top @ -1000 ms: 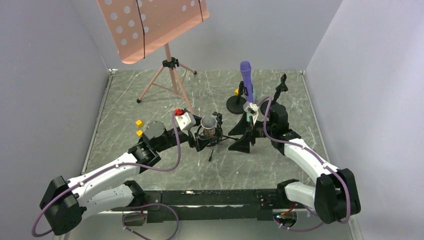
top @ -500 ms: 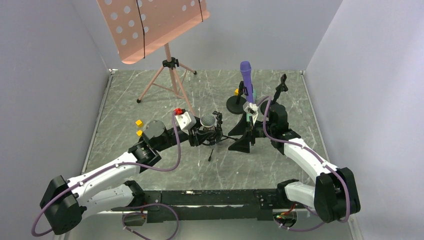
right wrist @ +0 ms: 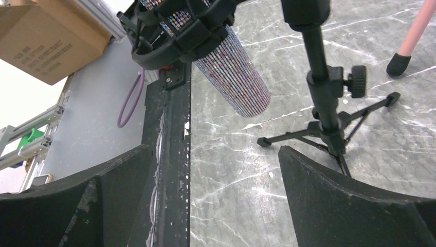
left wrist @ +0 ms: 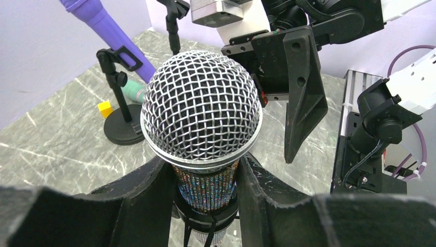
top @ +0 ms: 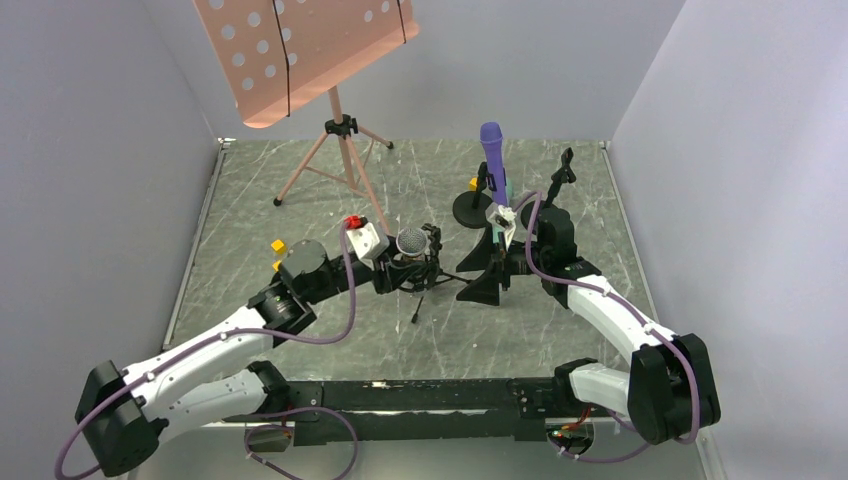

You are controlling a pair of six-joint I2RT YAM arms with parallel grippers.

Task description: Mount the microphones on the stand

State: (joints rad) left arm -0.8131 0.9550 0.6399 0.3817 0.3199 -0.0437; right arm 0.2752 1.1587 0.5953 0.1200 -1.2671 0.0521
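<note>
roughly at the middle of the worktop, finds the glittery bronze microphone point(left wrist: 201, 113), silver mesh head uppermost, barrel tilted; clamped in the left gripper point(left wrist: 205, 193), black fingers point(left wrist: 149, 190) pressed against the glitter barrel on both sides just under the head; from the right wrist, shows the barrel's lower end hanging clear of the marbled surface, touching nothing; just beside it, toward the right edge, a small tripod stand point(right wrist: 329, 103), upright, legs spread on the worktop, post near the barrel and holding it in a ring holder; further toward the right edge, the right gripper point(top: 490, 265), well above the worktop, fingers point(right wrist: 349, 206) spread wide with nothing between them, facing stand and microphone.

toward the far edge, right of middle, the purple microphone point(top: 492, 150), head up and leaning a little, held in the clip of a round-based stand point(top: 470, 208); low behind that stand's post, a short piece of the mint-green microphone point(left wrist: 134, 91); cannot tell whether lying down or clipped, most of it hidden; close to the far right corner, a third stand point(top: 565, 165), its clip bare.

beside the round base, a small yellow cube point(left wrist: 105, 108); another yellow cube point(top: 278, 245) near the left edge; at the far left corner, a pink music stand point(top: 300, 50) on a tripod, perforated desk tilted.
</note>
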